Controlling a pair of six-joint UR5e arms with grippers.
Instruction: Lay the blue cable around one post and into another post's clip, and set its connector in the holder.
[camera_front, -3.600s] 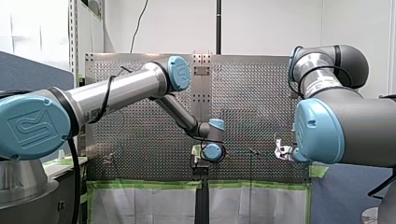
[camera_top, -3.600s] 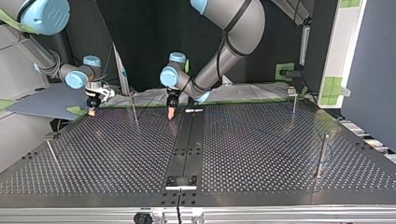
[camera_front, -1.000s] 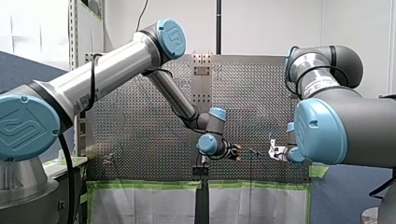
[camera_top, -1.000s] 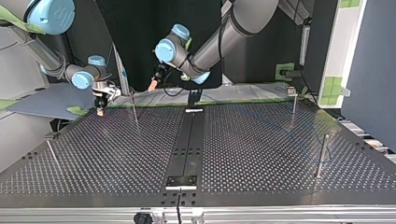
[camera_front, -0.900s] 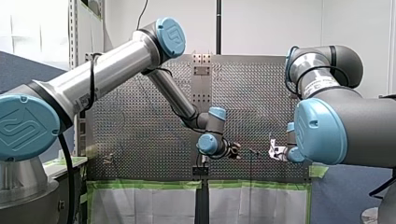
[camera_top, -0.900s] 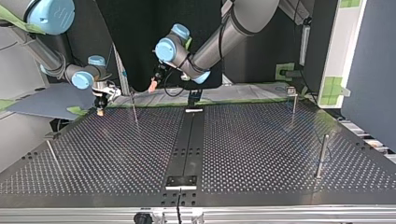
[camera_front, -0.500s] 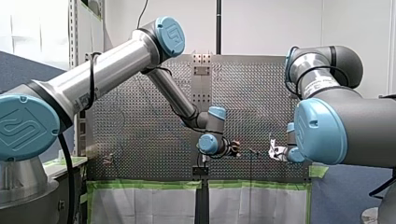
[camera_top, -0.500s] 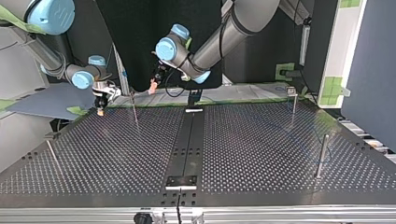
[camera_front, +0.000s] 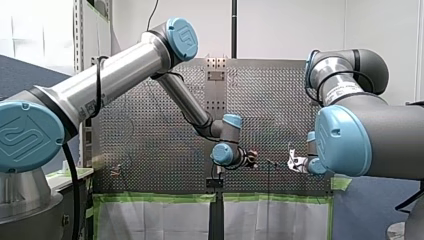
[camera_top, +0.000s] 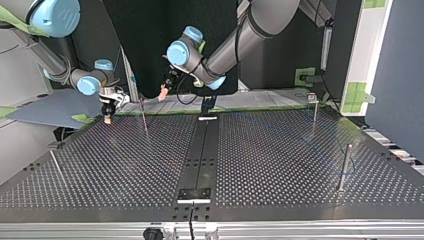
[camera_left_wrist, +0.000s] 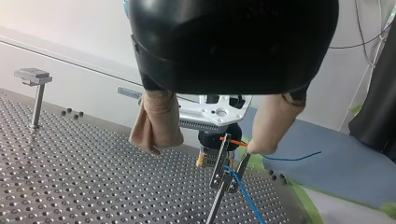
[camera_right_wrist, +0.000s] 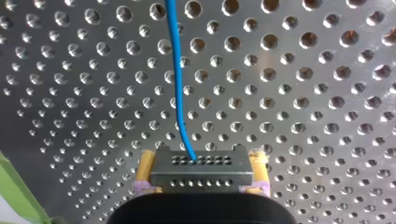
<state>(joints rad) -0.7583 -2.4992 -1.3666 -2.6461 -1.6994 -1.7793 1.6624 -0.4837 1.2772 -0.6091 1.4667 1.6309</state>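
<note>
My right gripper (camera_right_wrist: 201, 171), with yellow pads, is shut on the grey connector (camera_right_wrist: 201, 163). The blue cable (camera_right_wrist: 176, 79) runs out of the connector over the perforated table. In the left wrist view my left gripper (camera_left_wrist: 208, 147) hangs open, beige pads wide apart and nothing between them. Just ahead of it stands a thin clip post (camera_left_wrist: 223, 179) with the blue cable (camera_left_wrist: 243, 195) at its clip, and my right gripper is right behind that post. In the top view my left gripper (camera_top: 163, 93) floats above the table near that post (camera_top: 144, 116), and my right gripper (camera_top: 107, 113) is low at the far left.
More posts stand at the top view's right (camera_top: 314, 107) (camera_top: 343, 167) and near left (camera_top: 56, 167). A black rail (camera_top: 200, 160) runs down the table's middle to a holder block (camera_top: 194, 194) at the near edge. Green tape lines the far edge.
My left gripper rose off the table's middle and swung toward the clip post at the top view's left; over the last second it barely shifts. My right gripper stays shut on the connector.
</note>
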